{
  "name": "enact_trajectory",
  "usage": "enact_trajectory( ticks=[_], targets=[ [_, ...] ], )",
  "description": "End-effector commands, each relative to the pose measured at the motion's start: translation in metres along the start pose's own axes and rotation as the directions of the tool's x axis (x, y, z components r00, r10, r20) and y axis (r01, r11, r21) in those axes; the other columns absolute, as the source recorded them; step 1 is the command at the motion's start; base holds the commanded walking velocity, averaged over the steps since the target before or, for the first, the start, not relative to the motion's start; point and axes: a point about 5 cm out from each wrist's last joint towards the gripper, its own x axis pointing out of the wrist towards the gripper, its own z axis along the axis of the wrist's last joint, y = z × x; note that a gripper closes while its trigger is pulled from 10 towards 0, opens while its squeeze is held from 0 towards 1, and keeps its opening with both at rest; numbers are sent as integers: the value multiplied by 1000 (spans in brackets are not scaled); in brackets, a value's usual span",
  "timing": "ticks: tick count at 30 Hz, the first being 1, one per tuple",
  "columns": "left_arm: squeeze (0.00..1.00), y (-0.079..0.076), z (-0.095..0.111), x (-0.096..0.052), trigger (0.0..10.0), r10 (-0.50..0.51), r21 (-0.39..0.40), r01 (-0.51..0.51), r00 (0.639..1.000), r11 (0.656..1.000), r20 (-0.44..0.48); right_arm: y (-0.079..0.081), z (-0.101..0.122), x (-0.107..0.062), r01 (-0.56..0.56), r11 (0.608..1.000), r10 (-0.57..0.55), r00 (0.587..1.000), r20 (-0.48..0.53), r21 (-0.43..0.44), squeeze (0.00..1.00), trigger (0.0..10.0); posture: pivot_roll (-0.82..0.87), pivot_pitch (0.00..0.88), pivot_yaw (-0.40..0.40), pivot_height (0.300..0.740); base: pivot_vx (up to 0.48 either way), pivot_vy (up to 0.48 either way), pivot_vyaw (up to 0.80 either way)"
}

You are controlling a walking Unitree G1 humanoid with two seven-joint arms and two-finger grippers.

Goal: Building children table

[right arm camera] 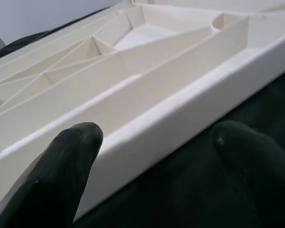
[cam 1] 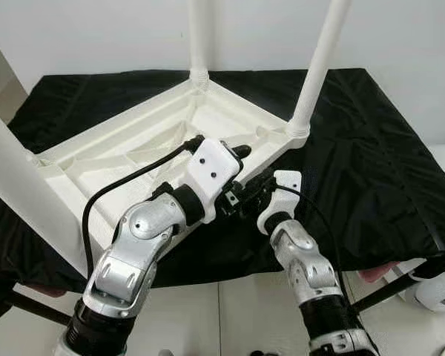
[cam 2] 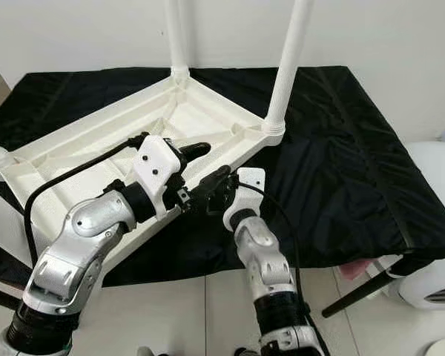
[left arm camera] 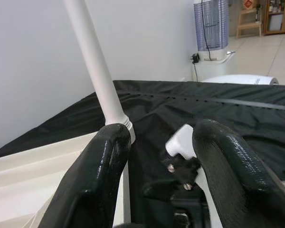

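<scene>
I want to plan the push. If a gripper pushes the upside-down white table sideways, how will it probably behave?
The white table looks like hollow ribbed plastic, so probably stiff yet light. It lies flat on the black cloth, so it likely slides, perhaps bunching the cloth, rather than tipping. Pushing high on an upright leg might tilt it.

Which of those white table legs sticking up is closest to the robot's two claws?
The leg at the table's right-hand corner, just beyond the right gripper; the others stand farther off.

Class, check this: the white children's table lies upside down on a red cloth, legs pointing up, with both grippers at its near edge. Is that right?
Not quite. The cloth is black, not red, as the left eye view shows. The rest holds: the white table lies upside down, legs up, with the left gripper and right gripper at its near edge.
</scene>
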Motion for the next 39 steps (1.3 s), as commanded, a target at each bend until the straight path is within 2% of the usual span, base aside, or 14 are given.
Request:
enact_trajectory(
  ticks=[1, 4, 6, 10, 15, 19, 24, 26, 27, 35, 39],
  targets=[
    [0, 0, 2, -3, 10000, 30, -11, -30, 1000, 999, -5, 1, -6, 2, 9, 1000, -10, 999, -36, -22, 0, 10000, -32, 148, 10, 740, 0, 0, 0],
    [0, -2, 7, -4, 10000, 38, -24, -38, 999, 999, -6, 1, -3, 10, 25, 994, -30, 999, -43, -110, 0, 10000, -36, 162, 7, 740, 0, 0, 0],
    [0, -2, 7, -4, 10000, 39, -26, -39, 999, 999, -6, 1, -3, 11, 23, 992, -29, 999, -44, -121, 0, 10000, -36, 162, 7, 740, 0, 0, 0],
    [0, -3, 9, -4, 10000, 47, -35, -47, 999, 998, -2, -3, -3, 14, 24, 967, -38, 998, -50, -254, 0, 10000, -38, 178, -1, 740, 0, 0, 0],
    [0, -4, 12, -3, 10000, 57, -49, -57, 998, 997, -2, -9, -3, 15, 20, 952, -41, 997, -62, -307, 0, 10000, -40, 196, -6, 740, 0, 0, 0],
    [0, -6, 13, -4, 10000, 58, -55, -58, 998, 997, -7, -16, -6, 17, 32, 950, -59, 995, -77, -310, 0, 10000, -42, 204, -7, 740, 0, 0, 0],
    [0, -6, 13, -5, 10000, 61, -57, -61, 998, 997, -13, -26, -12, 18, 93, 960, -125, 987, -106, -265, 0, 10000, -42, 213, -6, 740, 0, 0, 0],
    [0, -6, 14, -5, 10000, 62, -57, -62, 998, 996, -14, -27, -16, 18, 115, 965, -146, 982, -119, -234, 0, 10000, -39, 216, -6, 740, 0, 0, 0],
    [0, -5, 14, -6, 10000, 64, -58, -65, 998, 996, -16, -25, -22, 16, 139, 973, -167, 976, -141, -186, 0, 10000, -38, 218, -3, 740, 0, 0, 0],
    [0, -6, 15, -7, 10000, 65, -62, -66, 998, 996, -19, -22, -28, 21, 162, 977, -182, 972, -148, -139, 0, 10000, -42, 221, 5, 740, 0, 0, 0],
    [0, -8, 17, -5, 10000, 59, -69, -60, 998, 996, -13, -24, -21, 33, 176, 976, -193, 972, -132, -125, 0, 10000, -42, 223, 5, 740, 0, 0, 0]
  ],
)
